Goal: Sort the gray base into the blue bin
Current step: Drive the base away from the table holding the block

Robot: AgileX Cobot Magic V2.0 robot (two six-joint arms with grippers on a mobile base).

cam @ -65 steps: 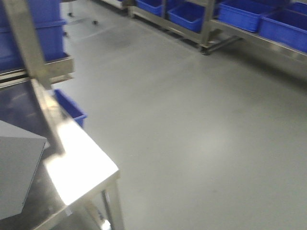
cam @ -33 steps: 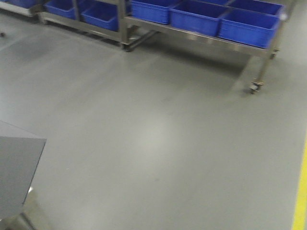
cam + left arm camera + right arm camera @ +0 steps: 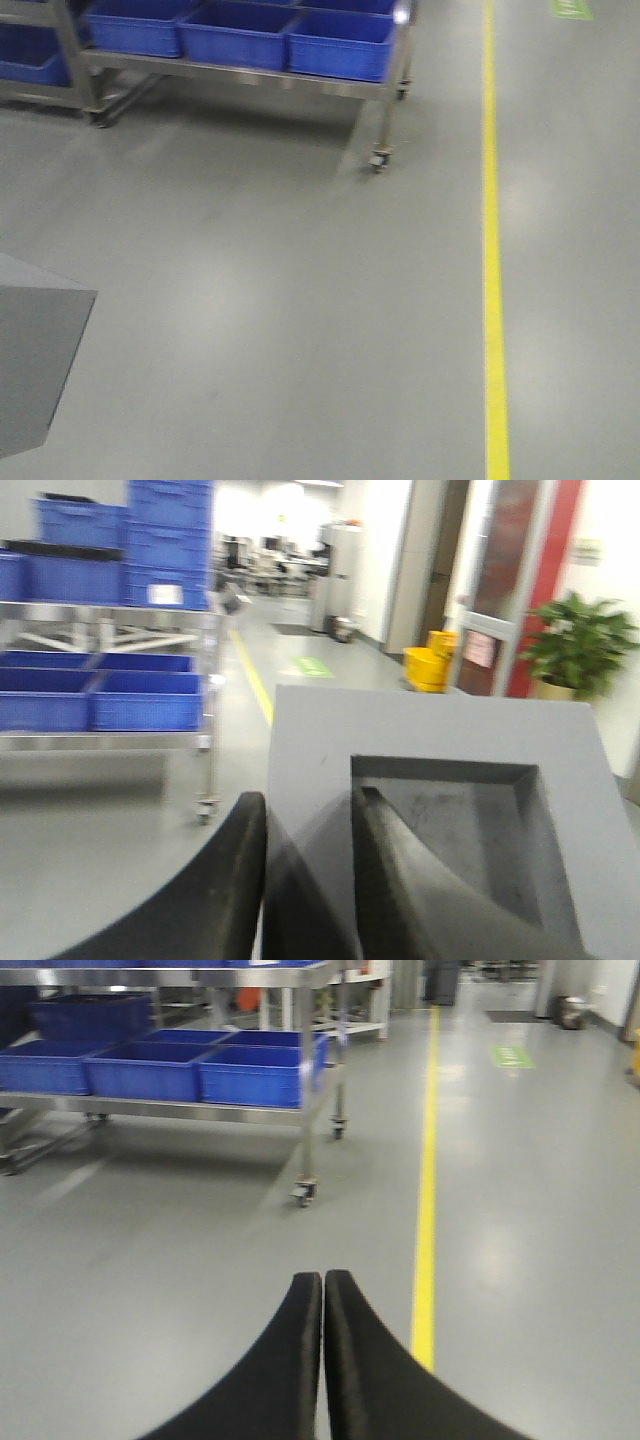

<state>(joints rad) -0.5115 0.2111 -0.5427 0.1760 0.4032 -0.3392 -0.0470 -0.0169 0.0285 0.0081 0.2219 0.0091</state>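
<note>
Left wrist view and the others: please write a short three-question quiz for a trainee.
1. True or false: the right gripper is shut and holds nothing.
2. Where does the left gripper grip the pale gray cube-shaped base? A) on two outer walls B) on one wall, with one finger inside the dark square recess C) it does not touch it
3. Fill in: the bright-blue plastic bins stand on a wheeled steel ____.
Key: 1 true; 2 B; 3 rack.
</note>
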